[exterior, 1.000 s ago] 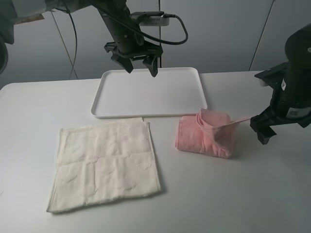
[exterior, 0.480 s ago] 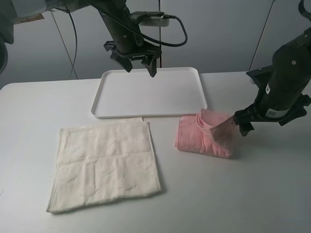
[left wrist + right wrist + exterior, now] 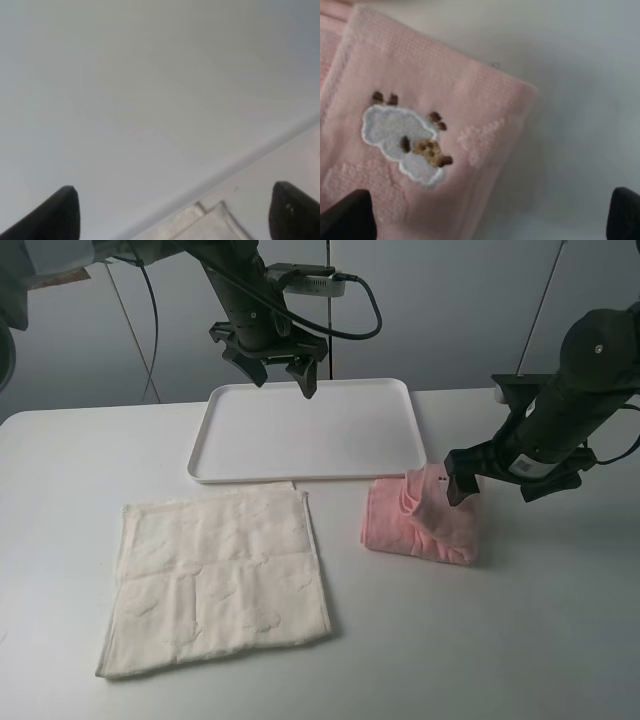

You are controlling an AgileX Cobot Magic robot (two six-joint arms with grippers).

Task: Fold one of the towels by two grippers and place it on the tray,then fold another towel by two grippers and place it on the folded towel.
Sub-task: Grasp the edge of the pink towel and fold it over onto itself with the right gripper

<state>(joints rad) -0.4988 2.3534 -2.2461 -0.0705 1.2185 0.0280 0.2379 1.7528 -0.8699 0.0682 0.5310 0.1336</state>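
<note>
**Pink towel bunched on the tabletop, just off the tray's near right corner**

The pale pink terry cloth lies loosely folded and rumpled, with one fold raised and a white embroidered sheep patch on it. It sits well right of the flat cream-white towel. The right pincer, fingers spread wide apart, hangs over the pink towel's far right corner and hides it; whether it touches the cloth cannot be told. The left pincer, also apart, hovers over the tray's far edge, and its wrist view shows the fingertips, the white tray and a corner of the cream-white towel.
</note>
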